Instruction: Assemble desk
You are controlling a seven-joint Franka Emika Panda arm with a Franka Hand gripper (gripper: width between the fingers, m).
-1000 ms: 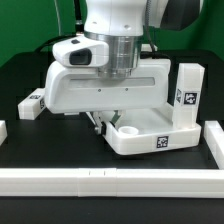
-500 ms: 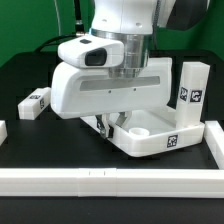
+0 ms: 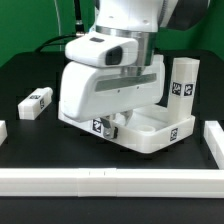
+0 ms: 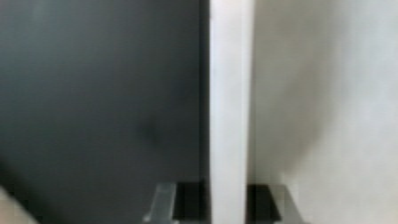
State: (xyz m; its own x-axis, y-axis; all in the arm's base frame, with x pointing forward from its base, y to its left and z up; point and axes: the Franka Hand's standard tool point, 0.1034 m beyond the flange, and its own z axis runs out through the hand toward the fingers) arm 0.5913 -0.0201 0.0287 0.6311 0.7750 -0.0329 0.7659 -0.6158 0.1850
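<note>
The white desk tabletop [image 3: 110,92] is a large tray with a raised rim, a round corner socket [image 3: 128,124] and tags on its front faces. It sits skewed, with one corner toward the front. My gripper [image 3: 110,122] reaches down over it and is shut on a wall of it. In the wrist view the gripper [image 4: 228,205] has dark fingers [image 4: 185,202] on both sides of the white tabletop wall [image 4: 230,100]. One white leg [image 3: 181,86] stands upright at the tabletop's right corner. Another leg [image 3: 36,102] lies on the table at the exterior view's left.
A long white rail [image 3: 100,181] runs along the front of the black table. A short white rail piece [image 3: 213,141] stands at the exterior view's right, and another piece [image 3: 3,130] shows at the left edge.
My gripper has turned with the tabletop in it. The tabletop's left end has swung toward the front, a tagged corner now faces the camera, and the upright leg has shifted slightly left.
</note>
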